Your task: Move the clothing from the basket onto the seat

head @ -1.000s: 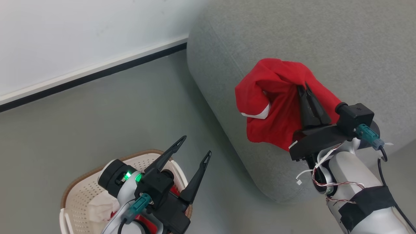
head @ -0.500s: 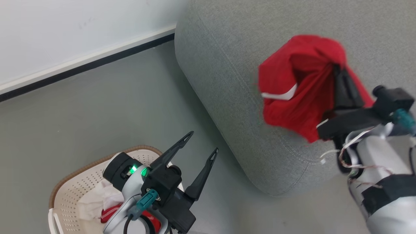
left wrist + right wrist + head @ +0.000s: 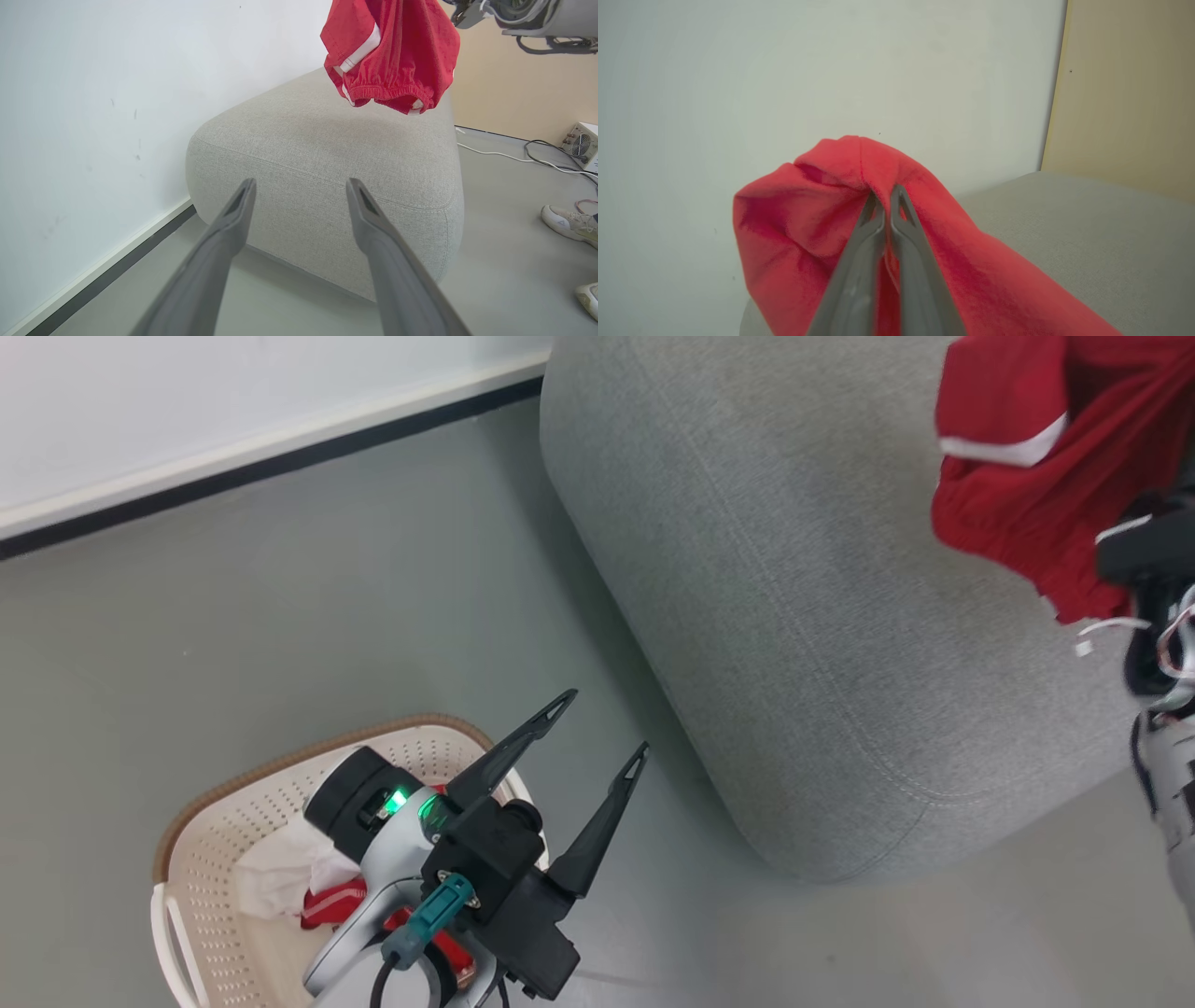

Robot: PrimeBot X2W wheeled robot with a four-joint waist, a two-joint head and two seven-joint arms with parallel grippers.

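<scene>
We're looking at a plain white wall [image 3: 140,392] on the far left, a white skirting board [image 3: 280,432] with a dark strip beneath, smooth grey floor [image 3: 280,616] everywhere, and over on the right a beige wall [image 3: 523,93] with cables [image 3: 514,158] trailing at its foot.

Lab, floor cables [image 3: 504,157], fan-vented equipment box [image 3: 580,145]

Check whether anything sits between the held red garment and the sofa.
Nothing visible does. The red garment hangs from the right gripper, apart from and above the sofa; the sofa top beneath it shows plain grey fabric.
</scene>
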